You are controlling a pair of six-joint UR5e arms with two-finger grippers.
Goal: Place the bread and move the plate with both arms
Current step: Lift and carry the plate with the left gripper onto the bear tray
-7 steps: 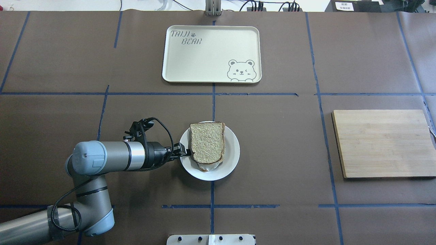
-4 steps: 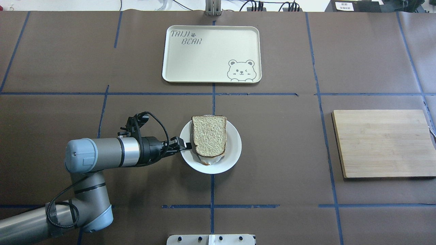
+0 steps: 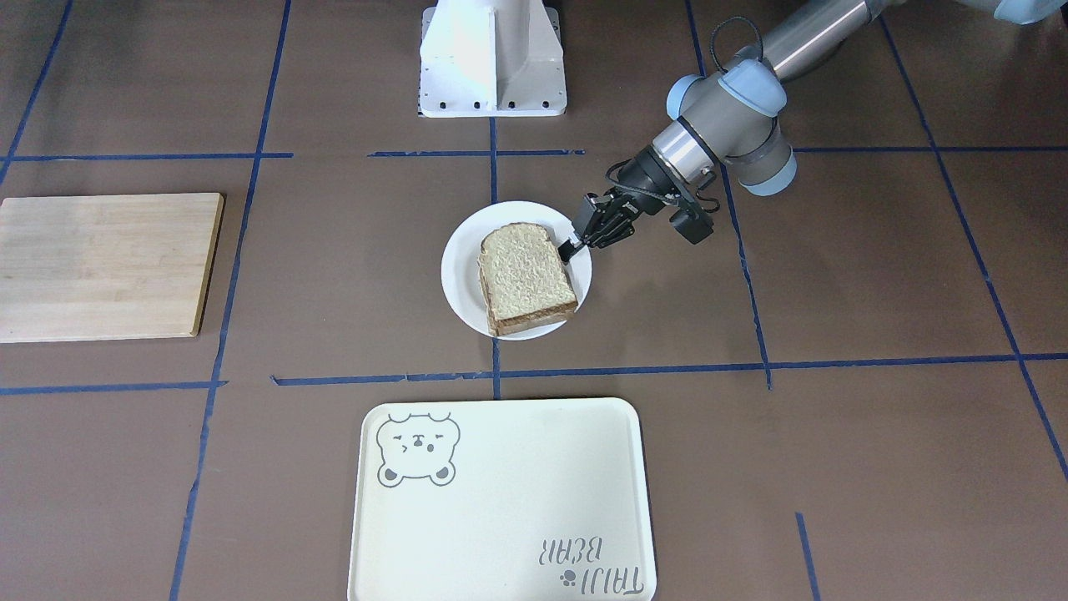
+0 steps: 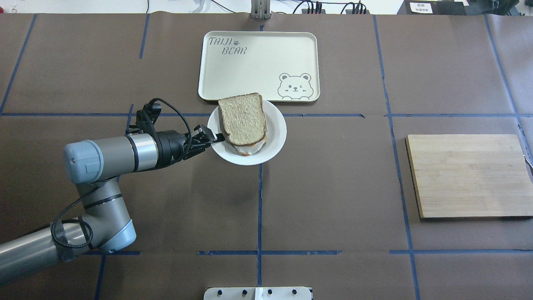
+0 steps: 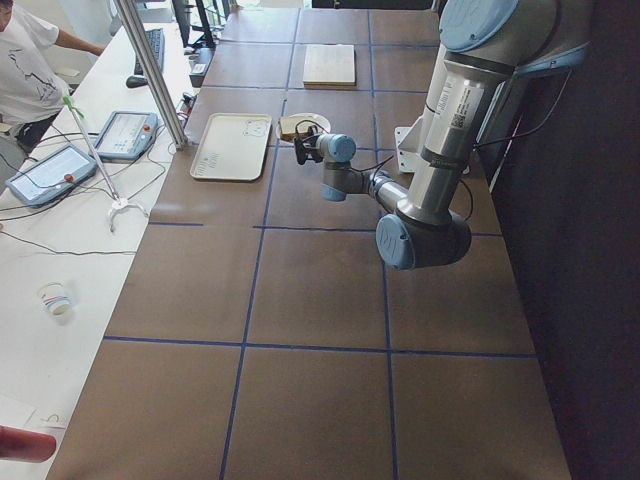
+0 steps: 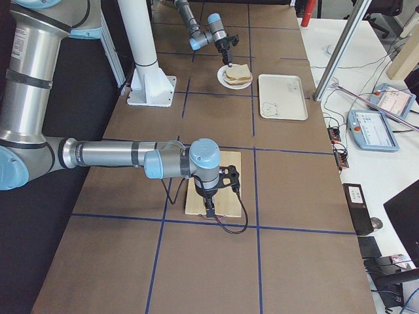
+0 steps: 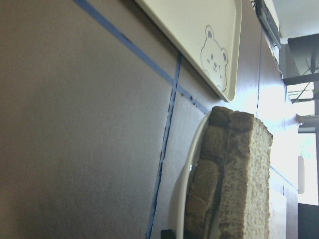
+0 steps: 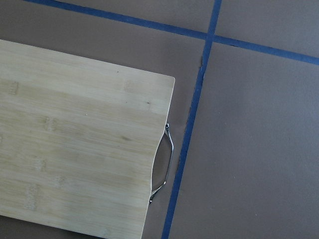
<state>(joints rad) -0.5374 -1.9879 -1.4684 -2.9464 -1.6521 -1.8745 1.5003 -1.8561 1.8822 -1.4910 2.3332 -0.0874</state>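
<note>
Brown table (image 4: 333,187) w/ blue tape grid (image 4: 260,208); cream bear tray (image 4: 258,62) far centre, wooden board (image 4: 468,175) robot's right, white base (image 3: 492,58)

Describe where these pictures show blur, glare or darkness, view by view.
Left wrist view: the bread looms close and soft-edged, and the far right edge is blown out white. Overhead view: even light, with the plate sharp. Right wrist view: the board is crisp, with no glare. Exterior left view: the right side falls into darkness.
</note>
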